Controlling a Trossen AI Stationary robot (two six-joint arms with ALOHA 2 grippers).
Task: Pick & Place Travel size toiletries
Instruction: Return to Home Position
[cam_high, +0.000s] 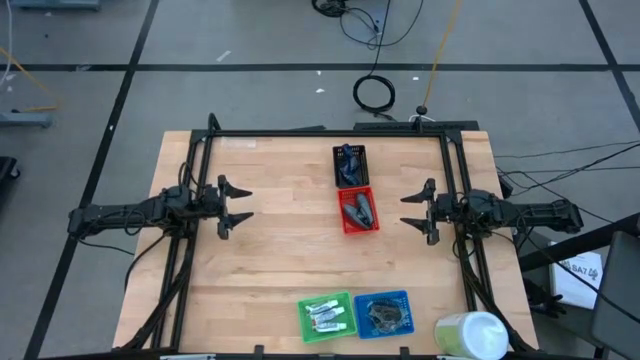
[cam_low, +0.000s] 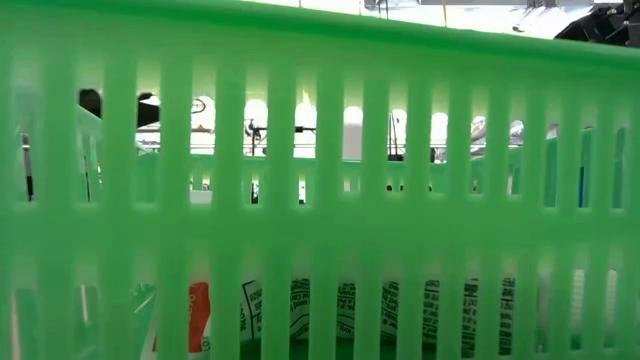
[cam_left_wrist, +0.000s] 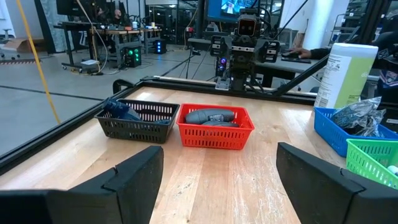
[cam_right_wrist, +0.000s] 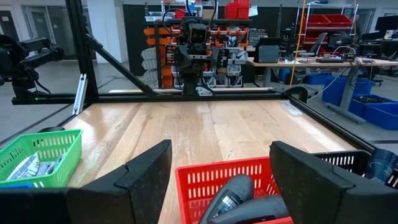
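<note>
Overhead, low camera against green basket (cam_low: 320, 230), opposed wrist views share red basket (cam_left_wrist: 214, 135)

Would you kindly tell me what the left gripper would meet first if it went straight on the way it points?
Probably the right gripper: the open left gripper points across the table at it, above the red basket, with the black basket just off that line. Its height is hard to judge.
</note>
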